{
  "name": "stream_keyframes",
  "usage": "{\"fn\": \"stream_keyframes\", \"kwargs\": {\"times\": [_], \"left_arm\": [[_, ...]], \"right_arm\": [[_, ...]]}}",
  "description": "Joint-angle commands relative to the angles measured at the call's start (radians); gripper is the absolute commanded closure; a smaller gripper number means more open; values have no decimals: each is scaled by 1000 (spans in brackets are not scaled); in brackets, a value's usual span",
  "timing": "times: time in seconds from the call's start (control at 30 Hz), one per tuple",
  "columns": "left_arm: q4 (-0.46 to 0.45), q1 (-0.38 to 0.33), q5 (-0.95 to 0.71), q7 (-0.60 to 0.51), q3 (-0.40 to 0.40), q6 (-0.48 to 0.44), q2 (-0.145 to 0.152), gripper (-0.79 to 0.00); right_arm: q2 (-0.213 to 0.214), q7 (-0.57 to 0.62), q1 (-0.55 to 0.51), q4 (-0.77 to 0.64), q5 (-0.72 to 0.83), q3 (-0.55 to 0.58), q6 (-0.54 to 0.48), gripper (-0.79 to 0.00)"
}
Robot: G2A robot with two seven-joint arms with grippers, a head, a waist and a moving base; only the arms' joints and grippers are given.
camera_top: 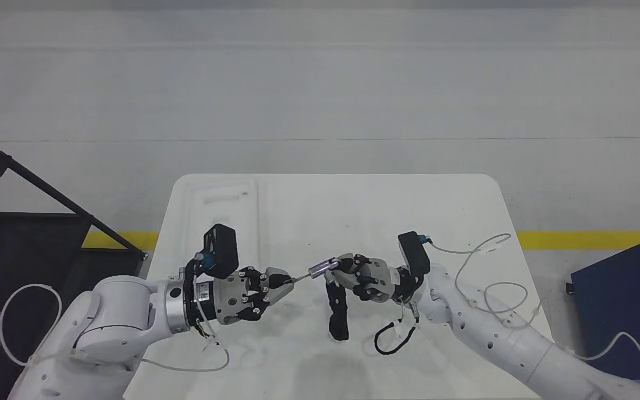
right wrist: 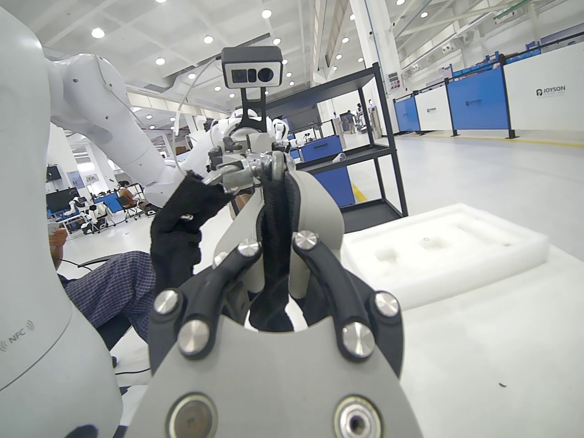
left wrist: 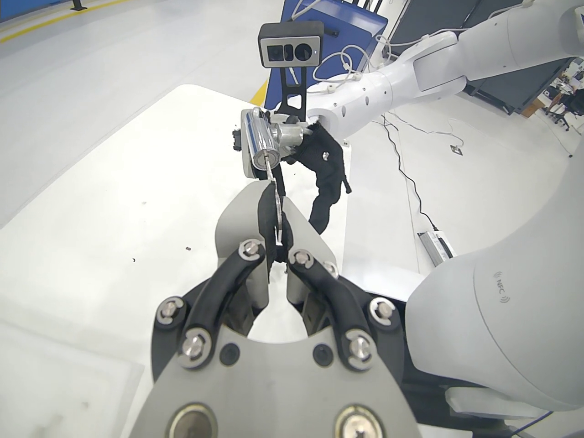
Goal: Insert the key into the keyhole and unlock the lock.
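The left pincer point(left wrist: 273, 198) is closed on the flat bow of the key point(left wrist: 277, 214), holding it edge-on between the dark pads. The thin blade runs straight out from the tips to the keyhole point(left wrist: 266, 157). That keyhole sits in the round end face of the lock point(left wrist: 256, 138), a bright chrome body with a short barrel at its side. The right pincer point(right wrist: 273, 170) clamps the lock from the opposite side and holds it in the air above the desk point(left wrist: 114, 184). A black cloth point(left wrist: 326, 170) hangs from the lock towards the desk top. In the top view the two pincers face each other tip to tip over the near part of the desk, with key and lock between them. Insertion looks done, since the blade sits in the slot, though part of the blade is showing. Turning it is judged to remain. The pictures do not show whether the lock has opened. A white foam tray point(right wrist: 456, 239) lies farther back on the desk.
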Motion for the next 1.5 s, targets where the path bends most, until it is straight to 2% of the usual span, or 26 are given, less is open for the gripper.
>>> {"fn": "stream_keyframes", "kwargs": {"times": [0.0, 0.43, 0.83, 0.87, 0.9, 0.93, 1.37, 1.47], "left_arm": [[-6, -3, 14, 4, 6, 15, 0, 0], [-35, -27, 84, 29, 49, 85, -4, 0], [-52, -32, 144, 31, 58, 104, -3, 0], [-55, -29, 160, 34, 58, 107, -3, -105], [-57, -26, 170, 39, 59, 110, -4, -363], [-60, -23, 181, 43, 59, 114, -4, -785], [-60, -1, 219, 75, 46, 98, -3, -785], [-46, 17, 255, 119, 30, 86, -3, -785]], "right_arm": [[0, 0, 0, 0, 0, 0, 0, 0], [0, 0, 0, 0, 0, 0, 0, 0], [0, 0, 0, 0, 0, 0, 0, 0], [0, 0, 0, 0, 0, 0, 0, 0], [0, 0, 0, 0, 0, 0, 0, 0], [0, 0, 0, 0, 0, 0, 0, 0], [0, 0, 0, 0, 0, 0, 0, 0], [0, 0, 0, 0, 0, 0, 0, 0]]}}
